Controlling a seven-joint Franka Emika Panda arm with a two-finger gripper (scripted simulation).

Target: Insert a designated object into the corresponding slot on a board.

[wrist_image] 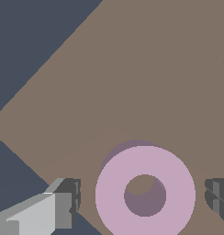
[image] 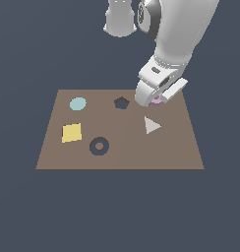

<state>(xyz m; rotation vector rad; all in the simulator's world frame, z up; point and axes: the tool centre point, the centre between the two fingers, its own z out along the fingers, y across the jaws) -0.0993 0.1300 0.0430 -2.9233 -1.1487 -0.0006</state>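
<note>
Pink-lilac ring [wrist_image: 145,193], round central hole, seen flat on brown board [image: 117,157]. Gripper [wrist_image: 143,199] spread wide, fingers flanking ring untouched. Ring-shaped slot [image: 99,146] located at board's 7 o'clock.

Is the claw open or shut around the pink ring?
Open: in the wrist view, both fingers stand apart from the pink ring, with gaps on each side.

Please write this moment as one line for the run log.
phase: grasp approach | gripper: open, fingers either side of pink ring, not touching | ring slot: empty | board: ring near far edge
</note>
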